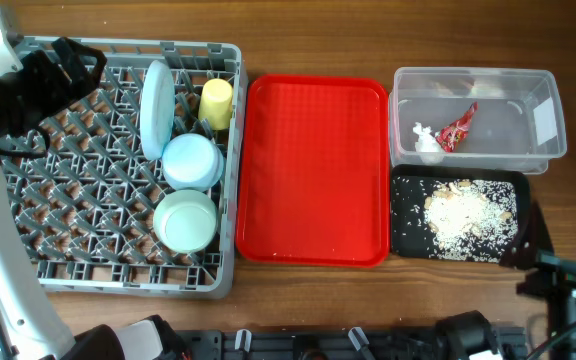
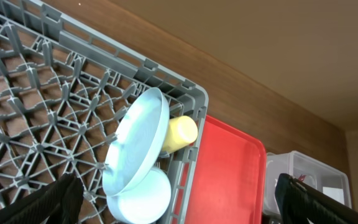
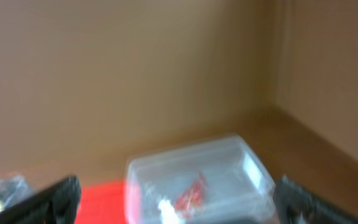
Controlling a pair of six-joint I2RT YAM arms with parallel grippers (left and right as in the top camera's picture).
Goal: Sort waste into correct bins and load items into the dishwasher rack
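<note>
The grey dishwasher rack on the left holds an upright light blue plate, a yellow cup, a light blue bowl and a pale green bowl. My left gripper hovers over the rack's far left part, open, with nothing between its fingers. The clear tub contains a red wrapper and a white tissue. Rice scraps lie in the black tray. My right gripper is open and empty, facing the tub in a blurred view.
A large red tray lies between the rack and the two bins, with nothing on it. My left arm covers the rack's far left corner. The right arm sits at the table's near right edge, beside the black tray.
</note>
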